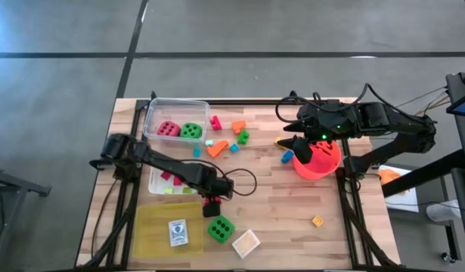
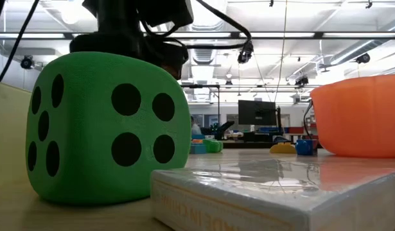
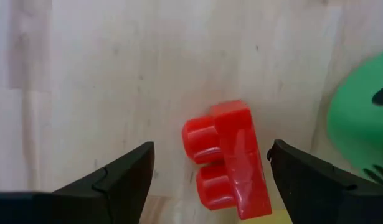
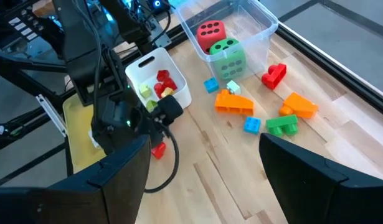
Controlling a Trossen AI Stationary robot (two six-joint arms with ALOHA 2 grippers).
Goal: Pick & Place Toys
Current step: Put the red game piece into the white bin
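A small red block lies on the wooden table between the open fingers of my left gripper, with a gap on each side. From above, the left gripper points down over that block, just beyond a green die. My right gripper hangs open and empty above the far left rim of the red-orange bucket. Loose blocks lie scattered at the table's far middle. A pink die and a green die sit in a clear tub.
A small white tub with blocks stands left of the left gripper. A yellow lid bears a card. A pale card box lies near the front edge, and a yellow block at the right. The table's middle is bare wood.
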